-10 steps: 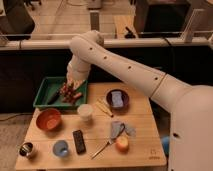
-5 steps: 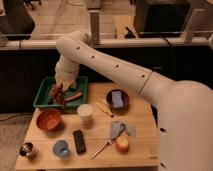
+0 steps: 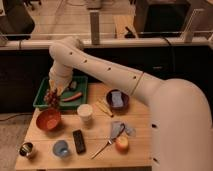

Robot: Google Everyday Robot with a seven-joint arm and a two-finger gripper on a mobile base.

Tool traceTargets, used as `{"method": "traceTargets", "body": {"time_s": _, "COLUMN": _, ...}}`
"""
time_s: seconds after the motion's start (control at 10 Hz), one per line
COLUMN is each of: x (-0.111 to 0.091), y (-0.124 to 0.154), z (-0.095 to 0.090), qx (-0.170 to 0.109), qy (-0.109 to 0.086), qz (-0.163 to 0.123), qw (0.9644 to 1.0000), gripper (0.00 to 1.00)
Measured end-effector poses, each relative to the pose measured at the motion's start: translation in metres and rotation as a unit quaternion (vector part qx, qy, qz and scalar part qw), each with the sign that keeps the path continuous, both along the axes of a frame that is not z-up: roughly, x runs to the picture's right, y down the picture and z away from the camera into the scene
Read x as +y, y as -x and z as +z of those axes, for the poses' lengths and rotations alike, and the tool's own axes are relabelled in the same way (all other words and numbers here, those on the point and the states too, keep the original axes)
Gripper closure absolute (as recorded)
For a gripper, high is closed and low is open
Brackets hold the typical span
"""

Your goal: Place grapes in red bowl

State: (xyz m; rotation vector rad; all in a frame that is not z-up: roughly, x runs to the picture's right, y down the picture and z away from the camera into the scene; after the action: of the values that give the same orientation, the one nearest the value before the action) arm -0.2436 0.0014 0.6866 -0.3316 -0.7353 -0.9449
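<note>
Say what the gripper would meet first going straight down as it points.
The gripper, holding the grapes, points down over the front-left corner of the green tray: likely that rim first, else the red bowl; depth unclear.

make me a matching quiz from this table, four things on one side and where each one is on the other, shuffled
Things: 1 grapes; 2 blue block; 3 white cup; 4 black remote
Places: a in the dark bowl; b beside the red bowl; c beside the small blue cup; d held by the gripper over the green tray's left end
Pairs: 1-d, 2-a, 3-b, 4-c
</note>
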Motion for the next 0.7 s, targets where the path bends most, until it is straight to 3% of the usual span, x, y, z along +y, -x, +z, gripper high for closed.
{"method": "traceTargets", "body": {"time_s": 0.3, "x": 0.011, "y": 0.015, "z": 0.003, "qx": -0.010, "qy": 0.006, "qz": -0.014, "qw": 0.9998, "gripper": 0.95}}
{"method": "traceTargets", "body": {"time_s": 0.4, "x": 0.019, "y": 0.021, "z": 0.004, "qx": -0.015, "qy": 0.011, "qz": -0.025, "qw": 0.9995, "gripper": 0.91}}
{"method": "traceTargets", "body": {"time_s": 0.7, "x": 0.042, "y": 0.041, "z": 0.009, "qx": -0.023, "qy": 0.011, "qz": -0.059, "qw": 0.9979, "gripper": 0.63}}
